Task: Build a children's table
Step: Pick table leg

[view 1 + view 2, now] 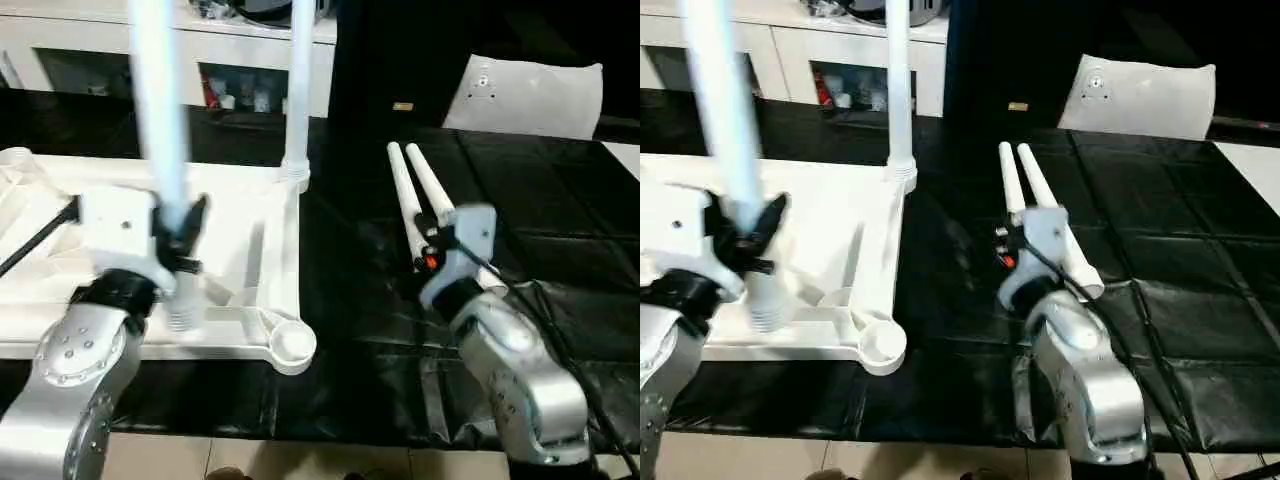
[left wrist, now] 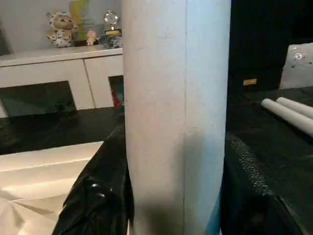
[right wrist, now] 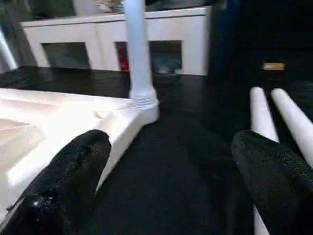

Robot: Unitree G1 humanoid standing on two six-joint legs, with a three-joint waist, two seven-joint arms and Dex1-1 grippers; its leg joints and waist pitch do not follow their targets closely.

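1. The tabletop lies upside down on the black-covered worktop, toward its left side, ribs up.
2. One leg stands upright in the far right socket of the top.
3. The left gripper is clamped around a second leg, held upright with its threaded end hanging just above the top, near the front edge and short of the empty front right socket.
4. Two spare legs lie side by side on the worktop, right of the top, pointing away from the robot.
5. The right gripper is spread wide and holds nothing; it sits over the near ends of the spare legs.
6. Risk: the held leg is not over a socket, so lowering it here would likely land the thread on the ribs rather than in a hole.
7. Risk: if the leg tilts as it enters, the thread could cross and jam, or the push could slide the top, which nothing pins down.
8. Risk: the long held leg could swing against the standing leg and strain its joint.
9. Risk: the right gripper, closing where it is, might catch both spare legs or roll one aside.
10. I can read no brand, label or writing; an orange mark by the right gripper is too small to make out.
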